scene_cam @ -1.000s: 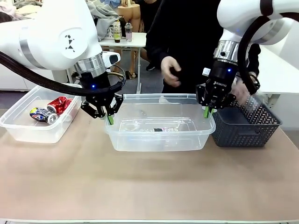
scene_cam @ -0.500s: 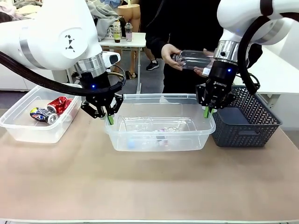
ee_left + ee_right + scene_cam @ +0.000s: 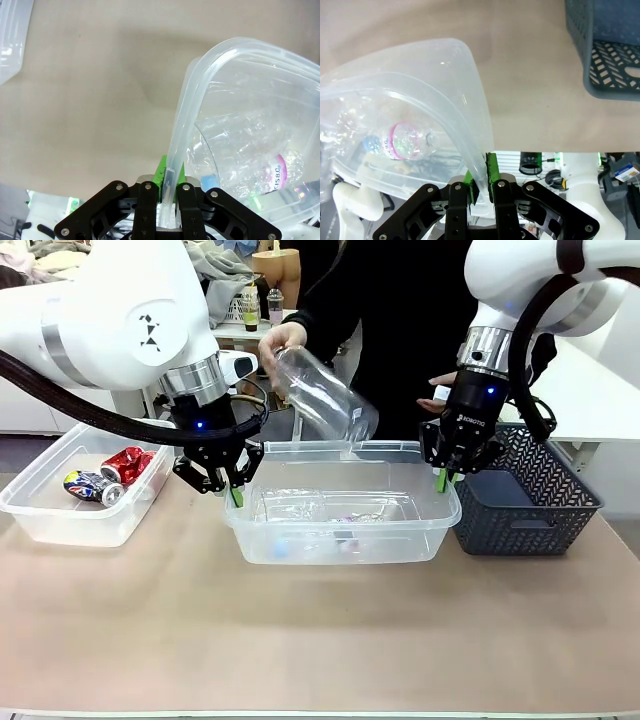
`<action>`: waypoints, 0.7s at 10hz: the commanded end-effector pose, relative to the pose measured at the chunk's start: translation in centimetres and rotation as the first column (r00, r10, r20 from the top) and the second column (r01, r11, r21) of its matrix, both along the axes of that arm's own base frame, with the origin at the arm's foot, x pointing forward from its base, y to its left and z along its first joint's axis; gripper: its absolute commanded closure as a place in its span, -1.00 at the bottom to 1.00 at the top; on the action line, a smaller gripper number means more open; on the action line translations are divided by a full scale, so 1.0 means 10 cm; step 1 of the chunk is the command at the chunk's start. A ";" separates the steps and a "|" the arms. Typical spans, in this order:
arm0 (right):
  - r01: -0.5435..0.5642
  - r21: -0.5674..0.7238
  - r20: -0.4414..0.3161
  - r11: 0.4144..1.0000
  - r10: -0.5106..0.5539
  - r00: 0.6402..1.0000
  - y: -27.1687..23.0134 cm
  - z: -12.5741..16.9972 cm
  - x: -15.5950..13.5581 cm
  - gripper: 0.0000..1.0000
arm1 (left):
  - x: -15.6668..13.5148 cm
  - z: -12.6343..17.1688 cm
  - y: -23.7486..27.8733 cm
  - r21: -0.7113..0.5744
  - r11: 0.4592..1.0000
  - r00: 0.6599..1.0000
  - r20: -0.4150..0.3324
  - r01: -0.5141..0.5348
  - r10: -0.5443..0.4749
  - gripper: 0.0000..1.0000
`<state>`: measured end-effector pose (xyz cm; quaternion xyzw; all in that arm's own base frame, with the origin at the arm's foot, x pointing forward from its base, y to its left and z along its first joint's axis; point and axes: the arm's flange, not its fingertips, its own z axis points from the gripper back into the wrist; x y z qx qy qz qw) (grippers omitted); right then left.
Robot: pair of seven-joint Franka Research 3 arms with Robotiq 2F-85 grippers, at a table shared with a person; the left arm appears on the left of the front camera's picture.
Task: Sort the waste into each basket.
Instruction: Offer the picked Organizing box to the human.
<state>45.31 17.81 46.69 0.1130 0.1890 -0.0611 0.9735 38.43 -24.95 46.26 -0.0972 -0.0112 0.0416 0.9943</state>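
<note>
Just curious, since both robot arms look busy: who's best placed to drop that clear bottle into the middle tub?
Neither left nor right: the left gripper and right gripper are each shut on the middle tub rim. The person's hand holds the clear bottle tilted above it, so probably the person.

The hand (image 3: 479,186) pinches the tub (image 3: 440,95) rim between green pads; a pink-labelled bottle (image 3: 402,141) lies inside, on the left; a grey basket (image 3: 600,55) sits upper right.

Middle tub (image 3: 340,540): clear glossy plastic, smooth rolled rim. Bottle (image 3: 325,398) in person's hand: clear smooth plastic. Cans (image 3: 108,475): dented shiny metal. Basket (image 3: 530,510): matt grey lattice plastic. Surface (image 3: 320,640): matt beige.
</note>
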 end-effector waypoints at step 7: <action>-0.002 -0.005 0.003 1.000 0.002 1.000 -0.08 0.02 -0.02 1.00 | 0.03 0.04 0.04 0.004 1.000 1.000 0.011 -0.011 0.011 1.00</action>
